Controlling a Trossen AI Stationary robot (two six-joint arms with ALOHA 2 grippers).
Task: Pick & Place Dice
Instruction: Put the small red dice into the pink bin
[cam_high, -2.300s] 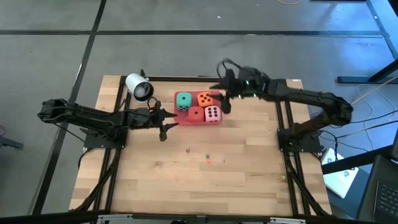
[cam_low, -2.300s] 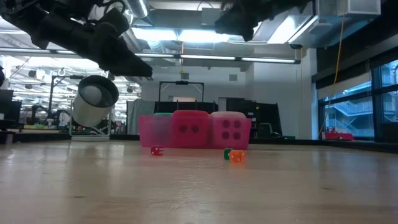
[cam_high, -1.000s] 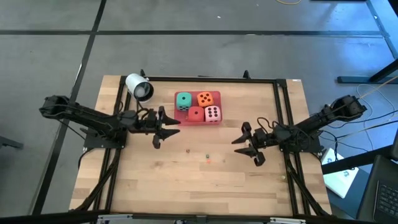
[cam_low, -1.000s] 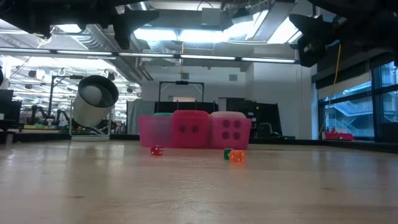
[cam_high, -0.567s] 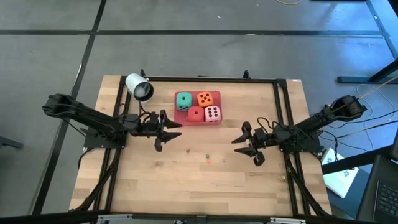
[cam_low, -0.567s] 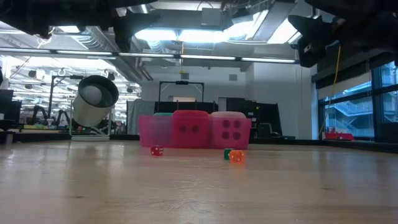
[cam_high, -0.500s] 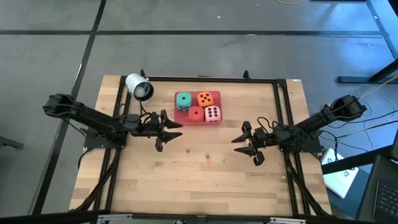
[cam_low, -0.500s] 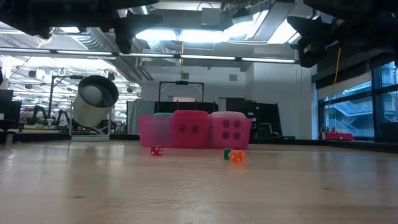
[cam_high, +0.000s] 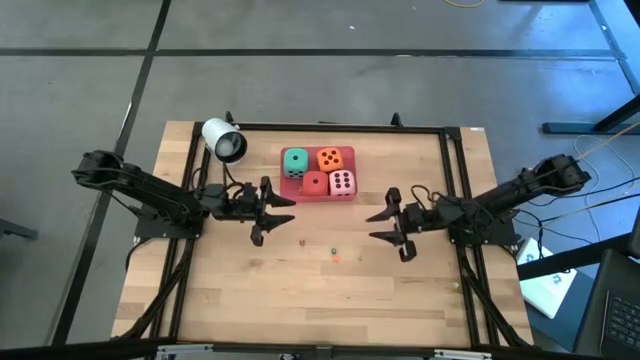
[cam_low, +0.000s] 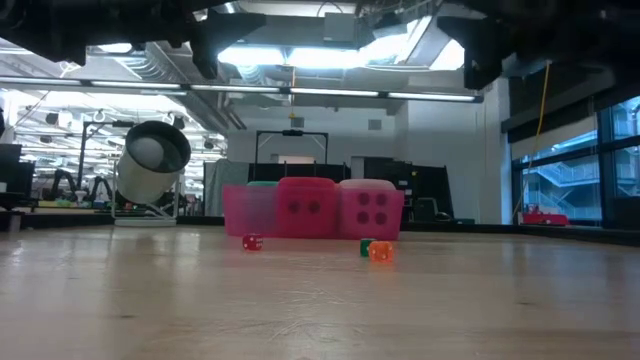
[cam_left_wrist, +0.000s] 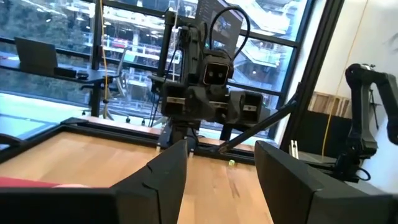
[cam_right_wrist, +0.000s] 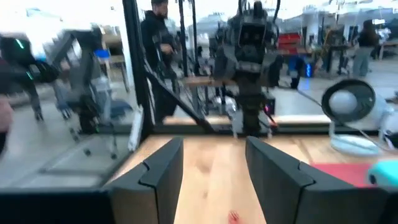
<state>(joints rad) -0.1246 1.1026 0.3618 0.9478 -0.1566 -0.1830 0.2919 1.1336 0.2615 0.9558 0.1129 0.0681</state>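
Four dice sit side by side on a flat pink tray (cam_high: 300, 190) at the table's far middle: teal (cam_high: 295, 161), orange (cam_high: 330, 158), red (cam_high: 315, 184) and pale pink (cam_high: 342, 183). The low view shows the red die (cam_low: 310, 208) and the pink die (cam_low: 372, 208) from the side. My left gripper (cam_high: 272, 212) hovers open just left of and nearer than the tray. My right gripper (cam_high: 376, 226) hovers open to the tray's right and nearer. Both point level at each other. Nothing lies between the fingers of my left gripper (cam_left_wrist: 217, 180) or my right gripper (cam_right_wrist: 211, 180).
A white cylinder (cam_high: 223, 140) lies on its side at the far left corner. Tiny coloured dice (cam_high: 334, 250) are scattered on the bare wood between the grippers. A black frame rail (cam_high: 340, 127) runs along the table's edges. People stand in the room beyond.
My right gripper has come down, shifted toward the table's near edge and turned, staying open. The dice and tray have kept still.
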